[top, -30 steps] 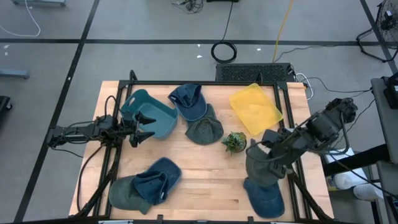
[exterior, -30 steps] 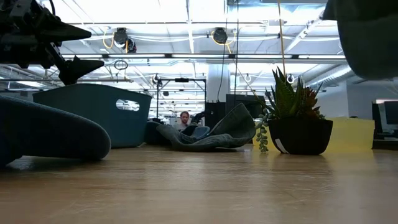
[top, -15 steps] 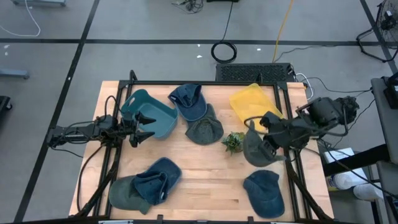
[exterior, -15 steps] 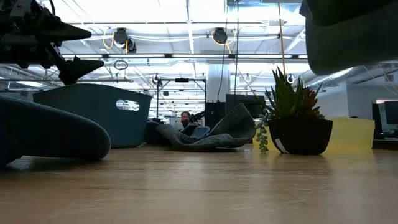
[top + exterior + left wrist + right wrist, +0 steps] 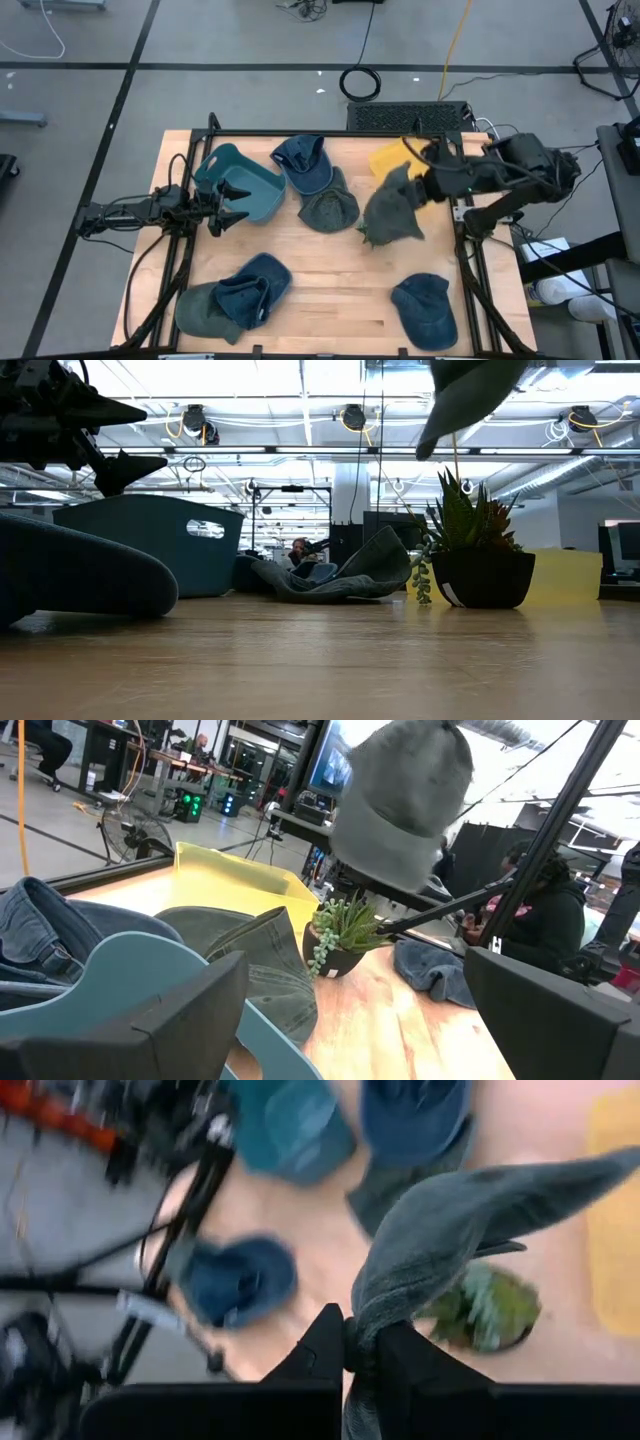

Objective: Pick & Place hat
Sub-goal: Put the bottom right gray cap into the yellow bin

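My right gripper [image 5: 424, 186] is shut on a grey-green hat [image 5: 392, 212] and carries it in the air above the small potted plant [image 5: 478, 552], beside the yellow tray [image 5: 384, 160]. In the low view only the hat's lower tip [image 5: 462, 395] shows at the top. The left wrist view shows the hat [image 5: 404, 798] high over the plant [image 5: 345, 934]. My left gripper [image 5: 245, 204] waits open at the near side of the teal bin [image 5: 240, 180]. My right gripper pinches a bunched fold of the hat's cloth [image 5: 366, 1328] between its two fingers [image 5: 328, 1352]. The fingers come from the table's right side, slanting down. The hat is lifted clear of the table and trails out toward the table's left, hanging loose over the plant.
A blue hat [image 5: 303, 162] and an olive hat [image 5: 328, 208] lie at the far middle. Another blue hat [image 5: 428, 310] lies near the right corner, and a pile of hats [image 5: 235, 295] near the left corner. People sit in the room beyond the table.
My right gripper has swung from the near right part of the table toward the far edge and to the left, rising as it went. The grey-green hat has come along, lifted clear, and now hangs over the plant instead of above the blue hat.
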`<state>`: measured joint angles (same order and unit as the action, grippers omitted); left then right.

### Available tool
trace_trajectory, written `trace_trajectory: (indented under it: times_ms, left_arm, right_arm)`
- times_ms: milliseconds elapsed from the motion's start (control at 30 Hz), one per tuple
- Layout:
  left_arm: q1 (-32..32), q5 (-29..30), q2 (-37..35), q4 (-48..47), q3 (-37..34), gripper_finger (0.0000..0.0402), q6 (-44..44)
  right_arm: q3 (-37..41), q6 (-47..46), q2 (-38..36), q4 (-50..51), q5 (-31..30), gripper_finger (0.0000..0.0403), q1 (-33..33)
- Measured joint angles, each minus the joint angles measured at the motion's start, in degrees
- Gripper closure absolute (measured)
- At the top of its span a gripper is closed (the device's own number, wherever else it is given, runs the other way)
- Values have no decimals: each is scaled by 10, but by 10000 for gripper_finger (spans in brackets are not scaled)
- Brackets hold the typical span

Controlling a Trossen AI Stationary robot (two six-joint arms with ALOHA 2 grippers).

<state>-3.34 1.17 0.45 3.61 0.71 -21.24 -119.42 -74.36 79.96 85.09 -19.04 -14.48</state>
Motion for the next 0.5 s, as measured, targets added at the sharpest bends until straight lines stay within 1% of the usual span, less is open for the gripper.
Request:
trace_trajectory:
  times_ms: [233, 500]
  left_arm:
    - [0, 0, 0, 0, 0, 23, 0]
    - [0, 0, 0, 0, 0, 23, 0]
  right_arm:
    - [0, -14, 0, 0, -84, 392, 57]
    - [0, -14, 0, 0, -199, 392, 104]
